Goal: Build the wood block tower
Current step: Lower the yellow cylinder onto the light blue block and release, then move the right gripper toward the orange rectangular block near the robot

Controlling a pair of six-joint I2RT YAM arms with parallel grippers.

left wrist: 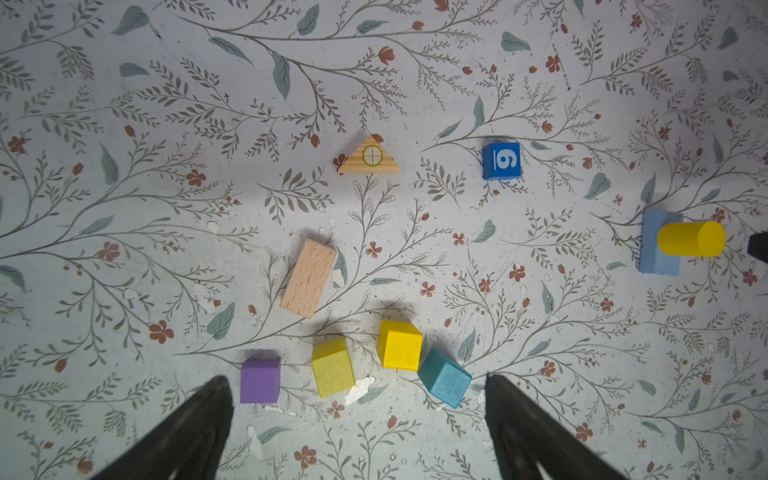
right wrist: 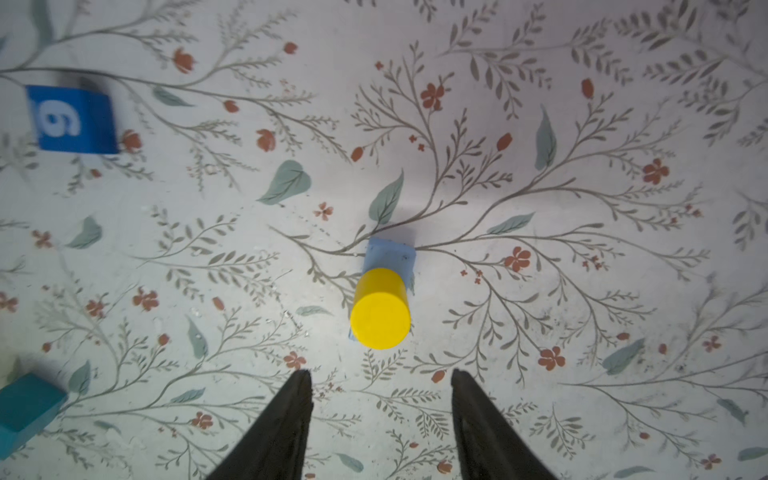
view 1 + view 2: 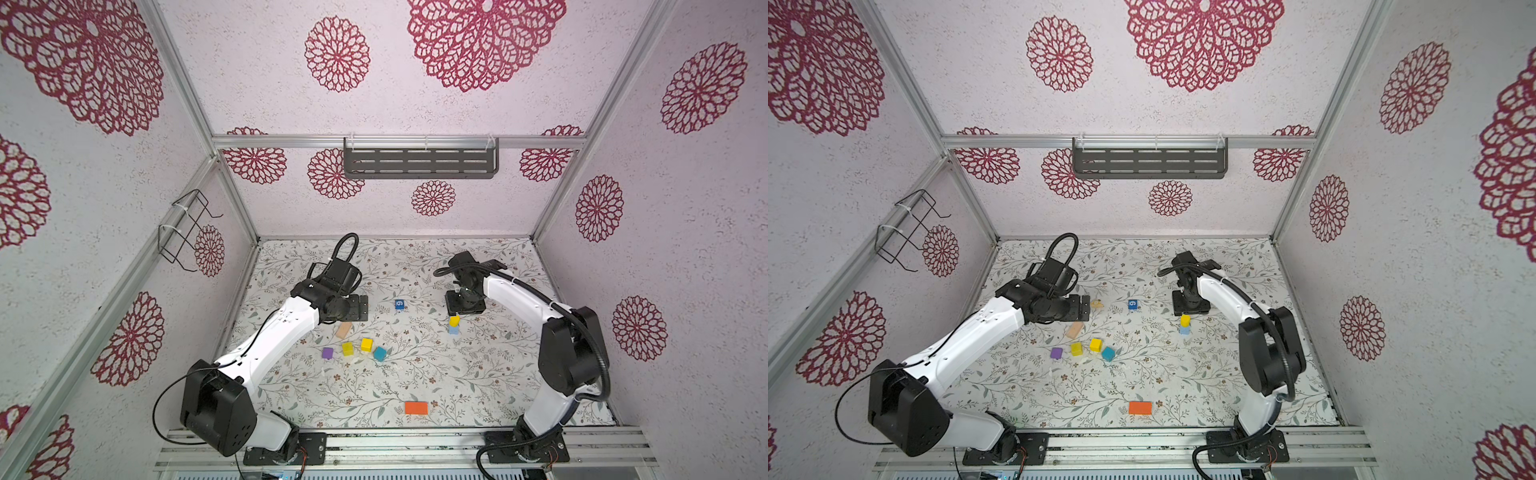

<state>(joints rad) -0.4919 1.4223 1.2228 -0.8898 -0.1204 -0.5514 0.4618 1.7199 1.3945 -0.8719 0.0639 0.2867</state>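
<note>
Floral-print worktop [image 3: 478, 374] inside a papered booth. The wood block tower [image 3: 454, 325] is only two pieces so far, sitting right of centre: a yellow cylinder [image 2: 380, 309] upright on a light blue block [image 2: 390, 254] (flat base first, sensible). The right end effector [image 2: 380, 371] hangs above it with jaws apart and empty, so the stack stands alone. The left end effector [image 1: 356, 377] gapes wide over the purple cube [image 1: 259, 380] and teal cube [image 1: 444, 378], probably sizing up the next piece.

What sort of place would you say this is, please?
Probably an enclosed robot test cell, not a home: aluminium-framed walls papered with red medallions, a white-and-black left arm and matching right arm bolted to a front rail, and a floral-print tabletop strewn with small coloured wooden blocks.
</note>
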